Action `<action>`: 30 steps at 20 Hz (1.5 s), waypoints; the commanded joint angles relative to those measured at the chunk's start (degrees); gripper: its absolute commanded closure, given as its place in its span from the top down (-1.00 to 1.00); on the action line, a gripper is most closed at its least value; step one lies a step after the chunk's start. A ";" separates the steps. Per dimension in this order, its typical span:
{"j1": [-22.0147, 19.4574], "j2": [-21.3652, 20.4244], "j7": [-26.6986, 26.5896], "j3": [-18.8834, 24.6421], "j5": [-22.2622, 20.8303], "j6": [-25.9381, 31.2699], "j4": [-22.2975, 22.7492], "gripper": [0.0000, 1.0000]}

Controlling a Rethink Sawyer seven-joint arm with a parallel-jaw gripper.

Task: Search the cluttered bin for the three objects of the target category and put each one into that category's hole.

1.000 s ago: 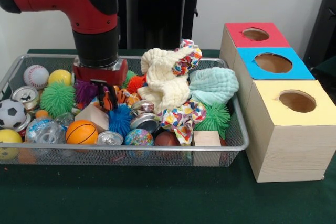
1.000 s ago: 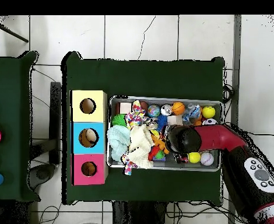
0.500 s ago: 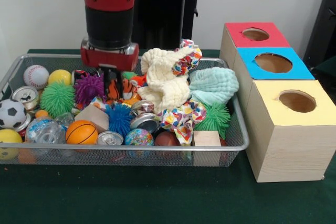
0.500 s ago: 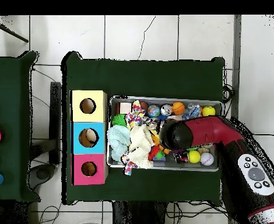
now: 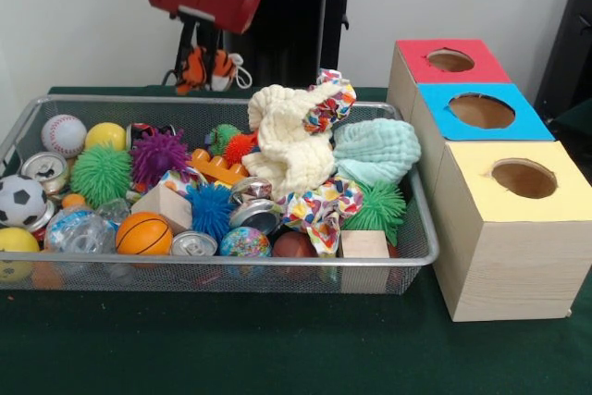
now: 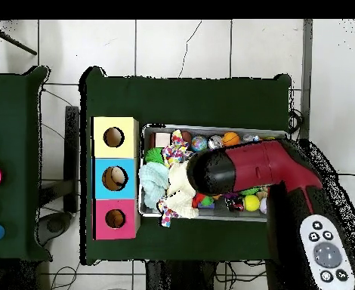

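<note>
Your gripper (image 5: 205, 55) has risen clear of the bin (image 5: 222, 270) since a second ago, clamped on the orange striped toy (image 5: 205, 67), which hangs above the clutter. Pick succeeded; next, carry to the boxes (image 5: 481, 110).

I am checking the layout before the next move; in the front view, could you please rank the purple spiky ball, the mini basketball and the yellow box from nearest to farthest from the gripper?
From the gripper, raised above the bin's back edge:
1. Purple spiky ball, just below it in the bin.
2. Mini basketball, lower, at the bin's front.
3. Yellow box, outside the bin, on the picture's right.
</note>
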 commanded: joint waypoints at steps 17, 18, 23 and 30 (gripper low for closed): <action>8.60 -0.35 27.14 -19.81 18.57 -15.88 22.85 -1.00; 9.52 -0.04 27.45 -20.96 19.24 -16.67 23.40 -1.00; 12.78 2.06 30.28 -25.23 22.58 -23.39 27.08 -1.00; 19.09 -0.64 32.84 -30.26 27.96 -18.91 27.52 -1.00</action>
